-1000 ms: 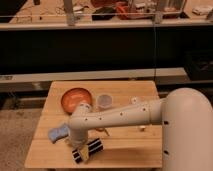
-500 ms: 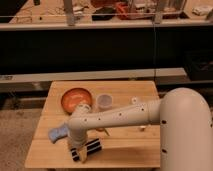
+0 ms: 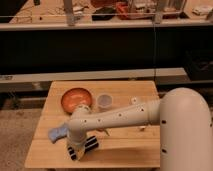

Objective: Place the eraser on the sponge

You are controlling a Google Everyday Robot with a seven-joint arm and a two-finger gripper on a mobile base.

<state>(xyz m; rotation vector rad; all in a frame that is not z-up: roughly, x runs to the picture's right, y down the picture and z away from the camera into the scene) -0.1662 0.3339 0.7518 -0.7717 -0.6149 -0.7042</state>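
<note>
The eraser [image 3: 88, 145], a flat black block with white stripes, lies on the wooden table [image 3: 125, 150] near its front left. My gripper [image 3: 75, 148] points down from the white arm [image 3: 120, 117] and is shut on the eraser's left part, which still rests on the table. The sponge [image 3: 57, 132], a small light blue pad, lies just left of the arm's wrist and up-left of the eraser, partly hidden by the arm.
An orange bowl [image 3: 76, 99] sits at the table's back left, with a clear plastic cup [image 3: 104, 101] to its right. Two small white bits [image 3: 133, 100] [image 3: 142, 128] lie toward the right. A dark shelf unit stands behind the table.
The gripper has closed over the eraser. The arm and the eraser have stayed almost where they were.
</note>
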